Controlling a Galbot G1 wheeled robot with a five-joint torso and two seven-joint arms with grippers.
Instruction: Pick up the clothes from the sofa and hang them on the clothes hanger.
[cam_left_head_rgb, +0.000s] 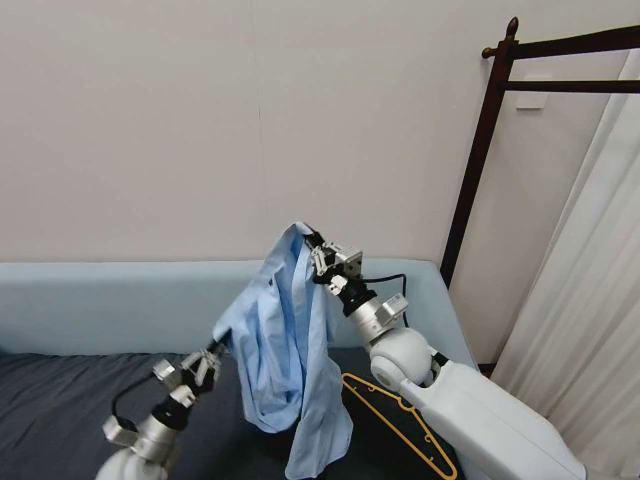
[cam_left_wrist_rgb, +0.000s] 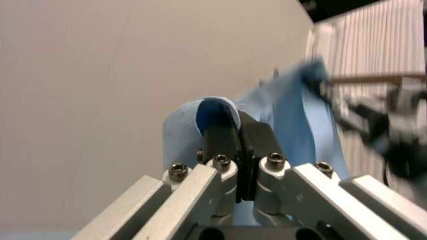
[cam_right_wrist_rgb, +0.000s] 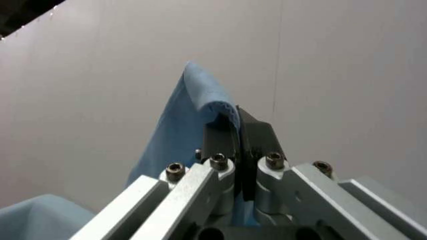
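Note:
A light blue shirt (cam_left_head_rgb: 285, 340) hangs in the air over the sofa (cam_left_head_rgb: 90, 300), stretched between both grippers. My right gripper (cam_left_head_rgb: 312, 243) holds the shirt's highest point, shut on a fold of cloth (cam_right_wrist_rgb: 213, 107). Lower down and to the left, my left gripper (cam_left_head_rgb: 218, 346) is shut on another edge of the shirt (cam_left_wrist_rgb: 213, 112). A yellow clothes hanger (cam_left_head_rgb: 400, 415) lies on the dark seat under the right arm. The dark wooden clothes stand (cam_left_head_rgb: 490, 130) rises at the right, beyond the sofa's end.
A plain pale wall (cam_left_head_rgb: 200, 120) is behind the sofa. A white curtain (cam_left_head_rgb: 590, 320) hangs at the far right, beside the stand. The sofa's dark seat cushion (cam_left_head_rgb: 60, 410) spreads to the left.

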